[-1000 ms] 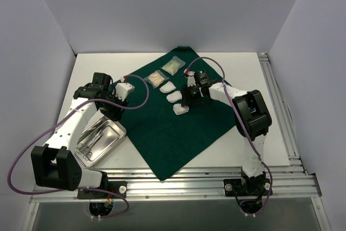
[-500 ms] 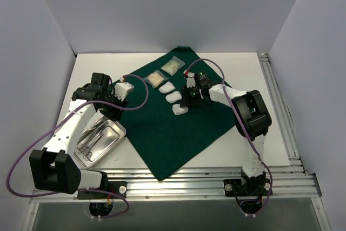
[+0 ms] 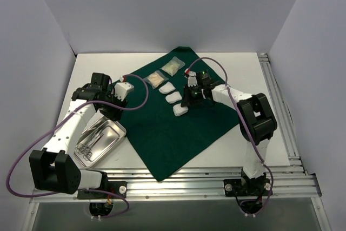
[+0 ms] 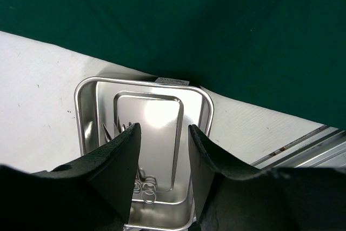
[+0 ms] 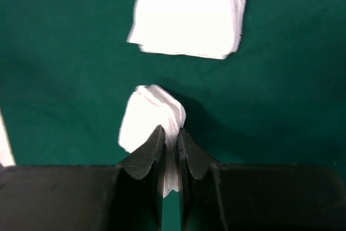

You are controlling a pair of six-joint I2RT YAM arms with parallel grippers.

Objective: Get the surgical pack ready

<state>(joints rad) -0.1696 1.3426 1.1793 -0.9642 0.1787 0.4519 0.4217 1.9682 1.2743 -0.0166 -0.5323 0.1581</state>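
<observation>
Spotter: White table (image 3: 97, 63), dark green drape (image 3: 173, 139) spread across its middle. Your right gripper (image 5: 171, 133) is clamped on one end of a gauze pad (image 5: 148, 120) lying on the drape's far half.

Operator: What worries you?

Spotter: You hold only a bunched end. Lift quickly and I'd expect the layers to fan out or the pad to slip free. Pinch too low and you may drag cloth along, nudging the neighbouring pad (image 5: 189, 17).

Operator: And the left?

Spotter: Your left gripper (image 4: 164, 131) hangs partly spread and empty above the steel tray (image 4: 78, 112) at the near left, instruments (image 4: 143, 185) inside. Descend off-centre and a finger could strike the rim and skid the tray.
</observation>
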